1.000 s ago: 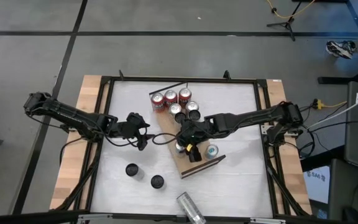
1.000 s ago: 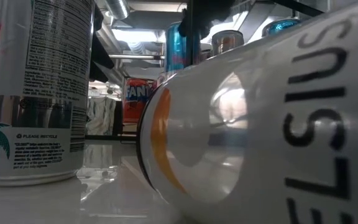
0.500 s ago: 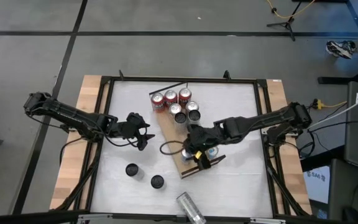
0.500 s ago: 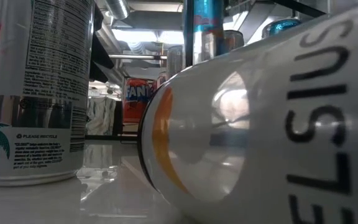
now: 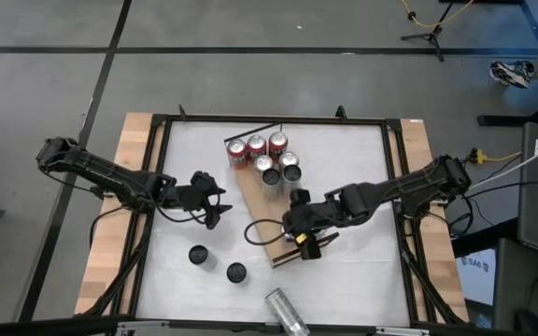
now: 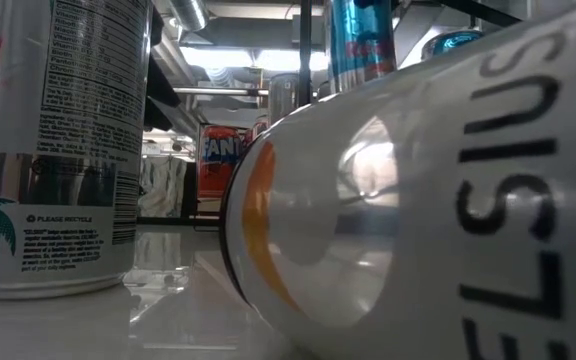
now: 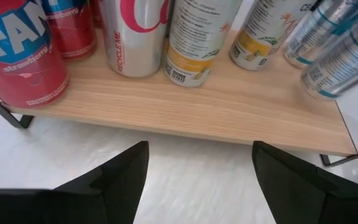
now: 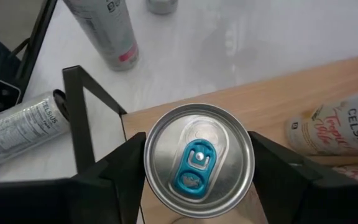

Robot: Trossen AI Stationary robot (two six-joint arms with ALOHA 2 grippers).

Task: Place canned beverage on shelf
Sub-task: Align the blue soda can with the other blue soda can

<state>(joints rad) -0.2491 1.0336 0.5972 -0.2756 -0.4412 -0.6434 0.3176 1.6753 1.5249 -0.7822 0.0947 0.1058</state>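
The shelf (image 5: 261, 198) is a light wooden board lying slantwise on the white table, with a black rail (image 8: 82, 106) at its near end. Several cans (image 5: 267, 157) stand on its far end. My right gripper (image 5: 303, 235) is shut on a silver can with a blue tab (image 8: 199, 159), above the shelf's near end. The same can shows blue in the low view (image 6: 360, 38). My left gripper (image 7: 197, 180) stands open just left of the shelf (image 7: 185, 106), level with the row of cans, with nothing between its fingers. My right gripper pinches the blue-tab can near its top rim (image 8: 149, 163), one finger (image 8: 120, 174) on each side. The fingers come slanting down from the table's right side. The can stands upright in the hold; its base is hidden.
Two dark-topped cans (image 5: 198, 255) (image 5: 236, 272) stand on the table left of the shelf's near end. A white Celsius can (image 5: 286, 313) lies on its side at the near edge and fills the low view (image 6: 418, 200). Another Celsius can (image 8: 337, 130) stands on the shelf close by.
My right gripper, still shut on the blue-tab can, has carried it along the shelf toward the near end and the table's right, rising a little. The can has stayed upright.
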